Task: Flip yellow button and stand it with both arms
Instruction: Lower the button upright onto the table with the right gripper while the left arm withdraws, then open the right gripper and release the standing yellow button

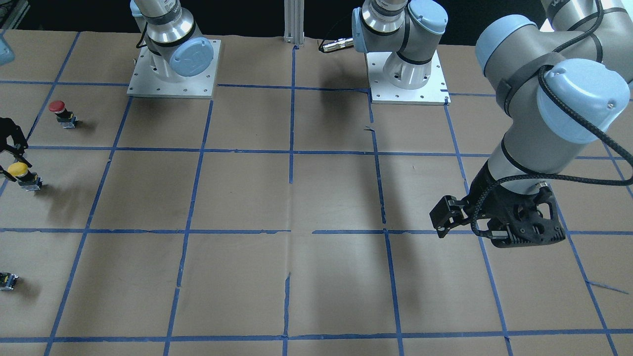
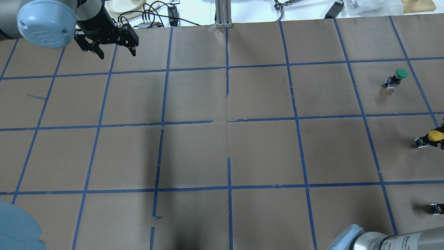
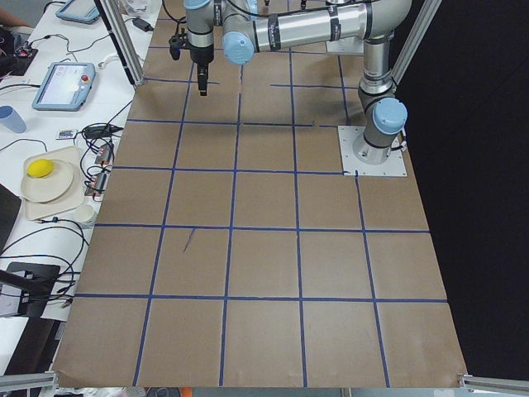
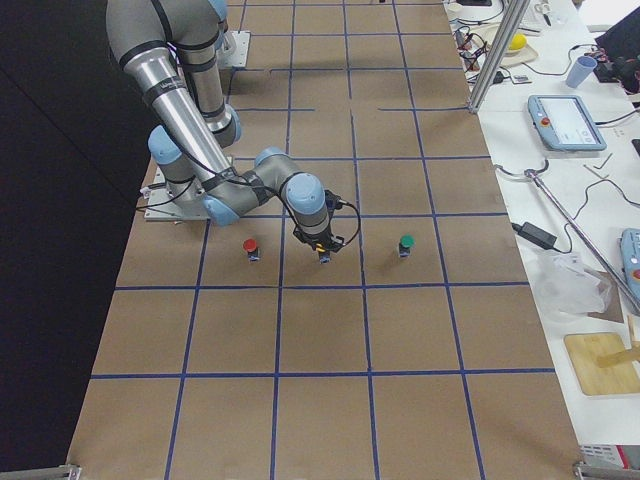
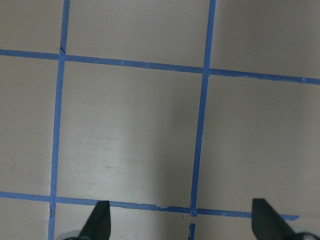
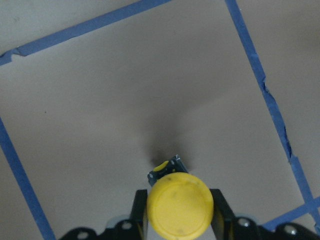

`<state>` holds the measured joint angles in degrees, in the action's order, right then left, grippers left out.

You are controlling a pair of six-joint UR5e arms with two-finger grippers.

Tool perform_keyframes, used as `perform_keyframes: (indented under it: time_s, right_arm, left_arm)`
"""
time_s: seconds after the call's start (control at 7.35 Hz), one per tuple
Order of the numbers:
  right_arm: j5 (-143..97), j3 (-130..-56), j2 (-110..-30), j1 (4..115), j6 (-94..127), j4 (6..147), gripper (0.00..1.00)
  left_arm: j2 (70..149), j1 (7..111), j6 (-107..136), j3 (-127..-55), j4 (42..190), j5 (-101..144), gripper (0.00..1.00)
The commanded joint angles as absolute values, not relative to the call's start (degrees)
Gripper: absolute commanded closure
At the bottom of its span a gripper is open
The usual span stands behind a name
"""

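The yellow button [image 6: 180, 206] has a round yellow cap and a dark base that rests on the brown paper. It also shows at the left edge of the front view [image 1: 19, 171] and at the right edge of the overhead view [image 2: 435, 136]. My right gripper [image 6: 180, 212] is opening around its cap, with a finger at each side; it is partly cut off at the frame edge in the front view [image 1: 11, 157]. My left gripper [image 2: 117, 52] is open and empty, hanging above the far side of the table, well away from the button, over bare paper in its wrist view [image 5: 182, 222].
A red-capped button [image 1: 59, 112] stands on one side of the yellow one and a green-capped button [image 2: 397, 77] on the other. A small dark block [image 1: 8, 280] lies near the table edge. The paper table cover [image 2: 222, 152] carries a blue tape grid.
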<state>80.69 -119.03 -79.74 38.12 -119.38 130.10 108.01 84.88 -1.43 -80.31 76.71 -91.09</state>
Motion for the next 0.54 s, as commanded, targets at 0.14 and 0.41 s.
perform_keyframes:
  time_s: [0.14, 0.41]
  right_arm:
    - [79.89, -118.13, -80.68, 38.32, -116.99, 129.9, 0.0]
    - [79.89, -106.86, -82.78, 39.8, -110.17, 114.1, 0.0]
  left_arm:
    - [107.23, 84.55, -2.02, -79.98, 79.89, -90.88, 0.0]
    - [107.05, 84.38, -2.11, -80.07, 79.89, -90.88, 0.0]
